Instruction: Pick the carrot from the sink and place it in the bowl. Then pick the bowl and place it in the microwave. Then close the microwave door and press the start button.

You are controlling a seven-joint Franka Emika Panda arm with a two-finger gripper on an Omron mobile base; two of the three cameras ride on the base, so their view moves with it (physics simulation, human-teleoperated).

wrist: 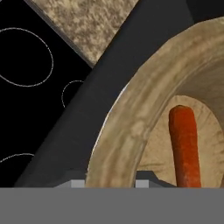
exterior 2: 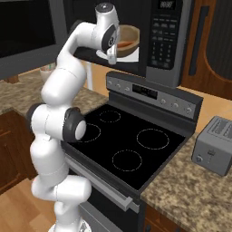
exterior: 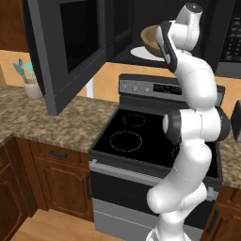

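Top centre of the right base view, the gripper pinches the bowl's near rim, jaws part-closed on it. The carrot lies inside. The bowl hangs over the microwave's plate, door swung wide at upper left.

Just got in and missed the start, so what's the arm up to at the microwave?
The arm is holding the bowl by its rim at the open microwave, over the white turntable. The carrot already lies in the bowl. The microwave door hangs wide open above the stove, so closing it and pressing start remain.
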